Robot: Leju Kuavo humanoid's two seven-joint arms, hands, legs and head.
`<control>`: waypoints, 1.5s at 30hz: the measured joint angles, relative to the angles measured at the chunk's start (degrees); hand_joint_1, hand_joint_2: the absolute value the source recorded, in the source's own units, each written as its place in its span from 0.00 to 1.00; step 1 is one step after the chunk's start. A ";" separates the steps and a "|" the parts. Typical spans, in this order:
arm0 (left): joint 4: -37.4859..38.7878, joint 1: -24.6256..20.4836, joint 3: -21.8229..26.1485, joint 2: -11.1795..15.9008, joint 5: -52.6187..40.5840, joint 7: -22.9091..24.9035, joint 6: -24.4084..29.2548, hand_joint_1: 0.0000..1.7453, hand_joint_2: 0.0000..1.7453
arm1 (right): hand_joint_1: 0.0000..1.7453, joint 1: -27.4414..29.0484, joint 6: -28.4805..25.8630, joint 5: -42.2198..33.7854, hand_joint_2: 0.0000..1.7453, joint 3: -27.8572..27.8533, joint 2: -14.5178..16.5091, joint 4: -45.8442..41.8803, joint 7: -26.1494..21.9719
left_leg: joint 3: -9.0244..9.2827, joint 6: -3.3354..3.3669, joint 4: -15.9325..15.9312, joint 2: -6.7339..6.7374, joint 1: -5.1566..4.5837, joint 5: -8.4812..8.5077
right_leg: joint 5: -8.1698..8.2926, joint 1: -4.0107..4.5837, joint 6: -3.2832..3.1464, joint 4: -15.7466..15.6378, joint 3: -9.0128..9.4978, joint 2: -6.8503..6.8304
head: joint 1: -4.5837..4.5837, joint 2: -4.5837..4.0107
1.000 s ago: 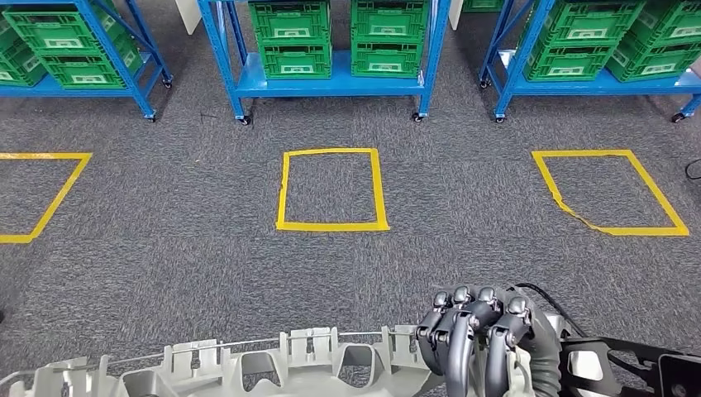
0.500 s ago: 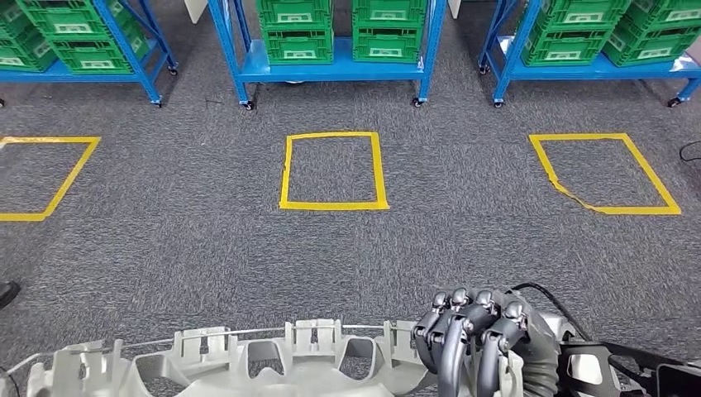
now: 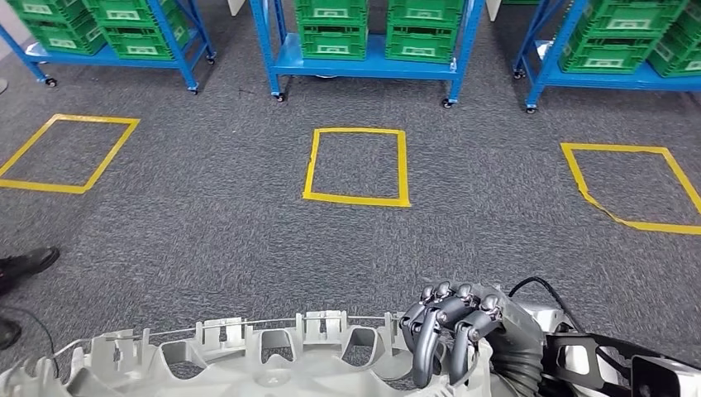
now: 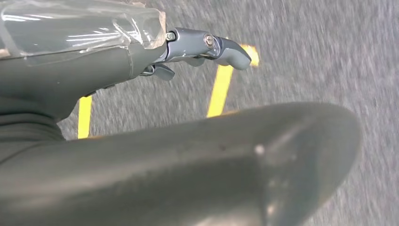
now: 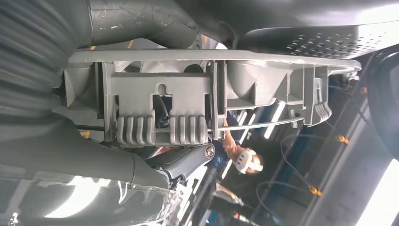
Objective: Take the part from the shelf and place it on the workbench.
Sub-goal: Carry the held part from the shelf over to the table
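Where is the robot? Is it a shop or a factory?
Probably a warehouse or factory storeroom, not a shop. Blue racks on wheels hold green crates, yellow tape squares mark spots on the grey carpet, and the right hand holds a grey part.

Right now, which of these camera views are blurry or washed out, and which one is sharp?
Head view: sharp and evenly lit, with the carpet weave, the yellow tape square and the right hand on the grey part all crisp. Left wrist view: the carpet and tape streak with motion blur, and the nearest grey surface is out of focus. Right wrist view: the part is clear, the bright patches at the picture's edges blown out.
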 joint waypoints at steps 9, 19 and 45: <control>-0.04 -0.44 0.22 -1.16 0.00 -0.68 -0.11 0.00 0.00 | 0.86 -0.25 0.04 0.87 1.00 0.45 -1.24 1.01 -0.63 | -1.35 0.13 -0.83 -5.87 1.41 2.02 | -3.50 -2.20 3.00 12.10 -6.52 6.70 | 0.28 0.00; -0.04 0.15 0.22 -1.11 0.00 -0.79 -0.14 0.00 0.00 | 0.86 -0.36 0.07 0.95 1.00 0.86 -1.46 1.37 -0.70 | -8.12 -3.17 11.01 -4.59 2.11 -2.72 | 0.05 -2.78 1.36 3.30 -2.85 6.63 | -0.34 0.00; -0.04 -0.14 0.16 -1.35 0.00 -1.88 -0.76 0.00 0.00 | 0.86 -1.82 -0.87 2.40 1.00 1.88 -1.54 1.63 -1.00 | -4.25 -0.95 2.55 -10.68 0.81 1.25 | 1.30 -1.75 1.68 3.32 -4.58 8.81 | -0.01 0.00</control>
